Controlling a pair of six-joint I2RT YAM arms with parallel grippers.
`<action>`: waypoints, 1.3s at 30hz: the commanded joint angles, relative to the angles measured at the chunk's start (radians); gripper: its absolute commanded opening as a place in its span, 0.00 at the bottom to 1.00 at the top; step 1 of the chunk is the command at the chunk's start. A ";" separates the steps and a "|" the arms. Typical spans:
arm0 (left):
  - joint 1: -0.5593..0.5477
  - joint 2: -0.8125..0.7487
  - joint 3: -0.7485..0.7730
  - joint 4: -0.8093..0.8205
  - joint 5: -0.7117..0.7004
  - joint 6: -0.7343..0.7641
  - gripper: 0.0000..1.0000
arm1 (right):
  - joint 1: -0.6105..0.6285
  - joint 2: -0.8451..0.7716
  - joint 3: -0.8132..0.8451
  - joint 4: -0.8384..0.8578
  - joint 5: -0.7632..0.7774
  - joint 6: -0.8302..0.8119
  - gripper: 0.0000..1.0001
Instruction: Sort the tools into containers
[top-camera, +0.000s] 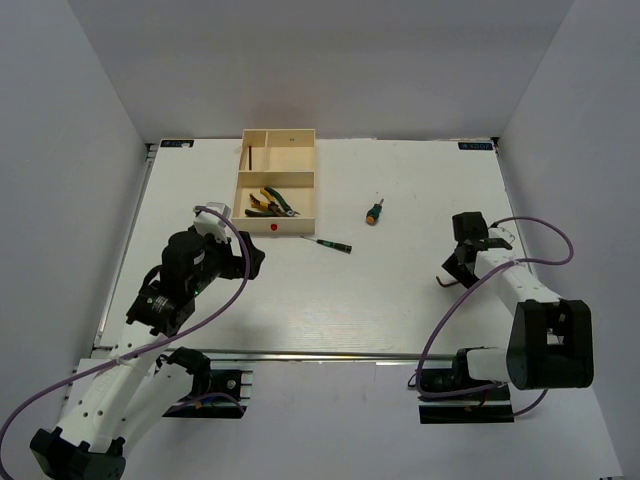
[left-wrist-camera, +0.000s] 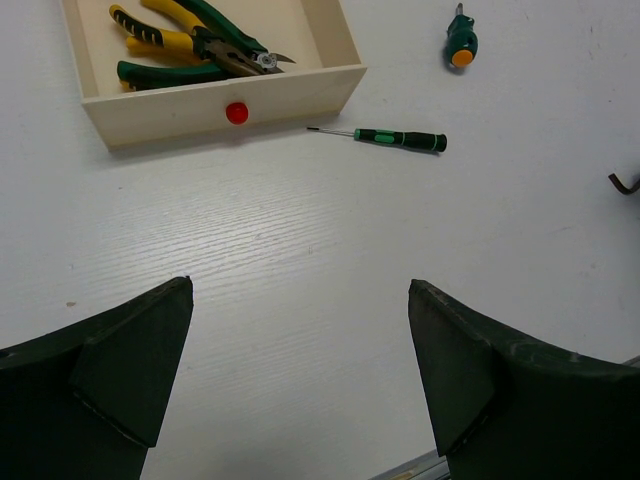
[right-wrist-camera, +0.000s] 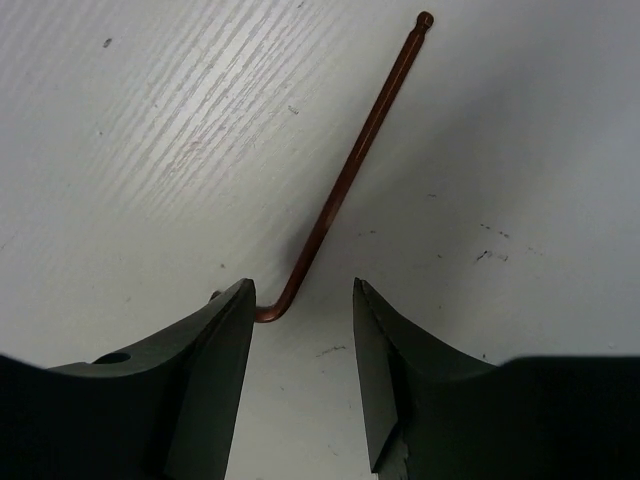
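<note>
Table (top-camera: 400, 300): two screwdrivers (top-camera: 330, 243) (top-camera: 374, 212), one hex key (right-wrist-camera: 345, 180); tray (top-camera: 296, 229): two pliers (top-camera: 271, 204).

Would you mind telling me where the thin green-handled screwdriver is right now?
In the top view, the thin screwdriver lies on the table just outside the near right corner of the cream tray, with the stubby screwdriver beyond it to the right.

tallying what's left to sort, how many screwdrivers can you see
2. A thin screwdriver lies just outside the tray's near right corner; a stubby screwdriver lies farther right. None visible inside the tray.
</note>
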 joint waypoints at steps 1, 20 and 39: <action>0.000 -0.002 0.002 -0.008 0.003 -0.002 0.98 | -0.054 0.027 -0.006 0.056 -0.082 -0.028 0.49; 0.000 0.015 0.001 -0.007 0.008 0.001 0.98 | -0.216 0.099 -0.093 0.185 -0.193 -0.116 0.39; 0.000 0.021 0.002 -0.010 0.007 0.003 0.98 | -0.256 0.186 -0.107 0.214 -0.255 -0.165 0.29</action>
